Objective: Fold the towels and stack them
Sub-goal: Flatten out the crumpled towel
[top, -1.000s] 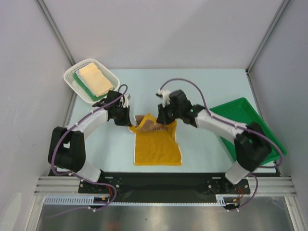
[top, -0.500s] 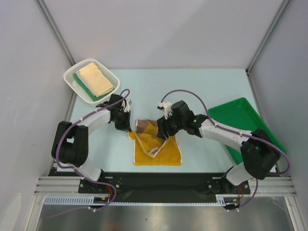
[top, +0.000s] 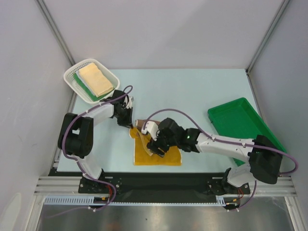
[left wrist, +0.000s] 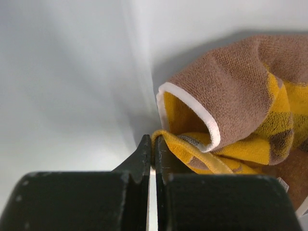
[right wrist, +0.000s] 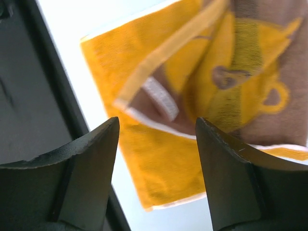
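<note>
Left pincer (left wrist: 154,147): clamped on a rim of the yellow-and-brown terry towel (top: 161,155).
Right pincer (right wrist: 156,126): fingers apart, above the towel.
Towel: far end bunched, near hem close to the front edge of the pale tabletop (top: 202,91).
Open room: beyond the towel, between white mesh basket (top: 70,79) and green plastic tray (top: 236,118).
Arms: left elbow bent outward; right stretched low leftward.
</note>
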Controlling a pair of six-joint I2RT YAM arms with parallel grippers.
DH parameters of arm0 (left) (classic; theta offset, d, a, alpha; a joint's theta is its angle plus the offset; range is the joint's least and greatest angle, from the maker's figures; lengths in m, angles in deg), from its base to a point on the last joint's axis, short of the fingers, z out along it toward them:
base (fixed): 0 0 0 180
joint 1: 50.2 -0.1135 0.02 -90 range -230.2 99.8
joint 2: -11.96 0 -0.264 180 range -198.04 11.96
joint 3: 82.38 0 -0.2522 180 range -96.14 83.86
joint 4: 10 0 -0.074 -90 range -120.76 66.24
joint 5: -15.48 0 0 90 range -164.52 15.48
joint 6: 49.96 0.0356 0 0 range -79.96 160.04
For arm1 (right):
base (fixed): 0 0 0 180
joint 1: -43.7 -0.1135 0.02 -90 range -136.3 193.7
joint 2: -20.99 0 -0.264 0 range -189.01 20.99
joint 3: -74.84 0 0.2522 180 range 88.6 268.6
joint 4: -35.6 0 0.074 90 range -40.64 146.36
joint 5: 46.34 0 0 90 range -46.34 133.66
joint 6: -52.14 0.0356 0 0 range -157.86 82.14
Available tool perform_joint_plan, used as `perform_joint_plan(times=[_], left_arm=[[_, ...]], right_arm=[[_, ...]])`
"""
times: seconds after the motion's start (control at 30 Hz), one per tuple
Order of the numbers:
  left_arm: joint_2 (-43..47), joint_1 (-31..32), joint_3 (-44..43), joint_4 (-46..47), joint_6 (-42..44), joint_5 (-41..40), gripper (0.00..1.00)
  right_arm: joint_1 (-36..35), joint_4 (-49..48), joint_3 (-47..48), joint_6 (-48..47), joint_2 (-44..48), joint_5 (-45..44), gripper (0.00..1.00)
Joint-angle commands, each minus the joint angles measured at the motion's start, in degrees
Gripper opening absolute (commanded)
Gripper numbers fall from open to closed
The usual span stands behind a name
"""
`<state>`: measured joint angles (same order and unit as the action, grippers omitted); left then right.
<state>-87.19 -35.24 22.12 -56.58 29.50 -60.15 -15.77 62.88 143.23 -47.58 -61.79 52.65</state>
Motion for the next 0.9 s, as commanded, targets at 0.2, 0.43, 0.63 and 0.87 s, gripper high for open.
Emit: perform_joint_plan(times=[0.2, 0.43, 0.63, 0.87], left_arm=[[-1.1, -1.3, -2.3, 0.4, 1.4, 2.1, 0.0], [-1.2, -1.3, -2.0, 0.8, 1.1, 2.7, 0.0], [-1.6, -1.3, -1.9, 1.0, 0.8, 2.7, 0.0], [-1.5, -1.3, -2.1, 0.9, 0.7, 2.9, 0.0]], right_arm=[[-9.8, 1.1, 2.1, -4.8, -2.7, -16.2, 0.71], [-13.1, 3.4, 6.1, -7.5, -8.9, -19.5, 0.7], [-14.5, 3.3, 8.4, -8.7, -12.7, -21.5, 0.63], [-14.9, 1.3, 8.0, -8.3, -12.1, -24.6, 0.05]])
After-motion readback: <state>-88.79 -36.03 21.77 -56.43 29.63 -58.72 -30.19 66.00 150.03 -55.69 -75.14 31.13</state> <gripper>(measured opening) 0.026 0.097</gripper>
